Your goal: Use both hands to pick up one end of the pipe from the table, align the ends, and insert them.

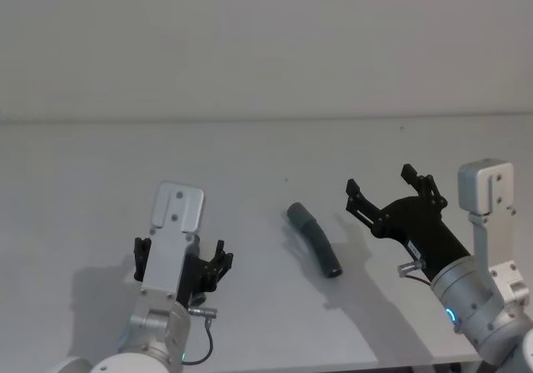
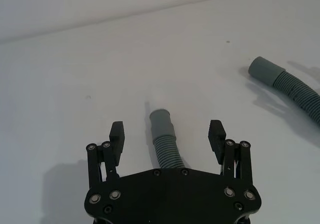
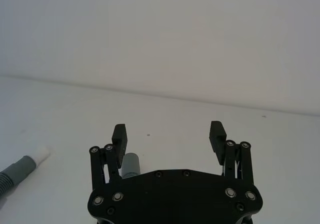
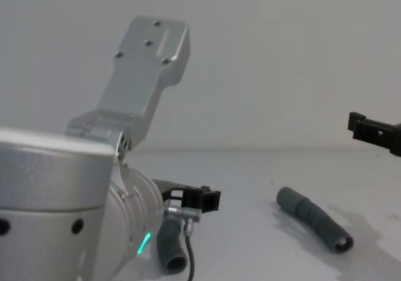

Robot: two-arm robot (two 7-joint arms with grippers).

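Note:
One dark grey ribbed pipe piece (image 2: 165, 139) lies on the table (image 1: 100, 165) between the fingers of my left gripper (image 2: 166, 133), which is open and low over it (image 1: 183, 256). In the right wrist view its white tip (image 3: 41, 154) shows far off. The other pipe piece (image 1: 315, 238), slightly bent, lies mid-table, its smooth grey cuff (image 2: 265, 70) pointing away from me. My right gripper (image 1: 380, 181) hovers open to the right of it, above the table, holding nothing. In the chest view both pieces show, one under the left gripper (image 4: 169, 249) and one to the right (image 4: 313, 218).
The off-white table runs back to a plain wall (image 1: 266, 40). My left arm's silver wrist (image 4: 147, 68) looms large in the chest view and hides much of the near left side.

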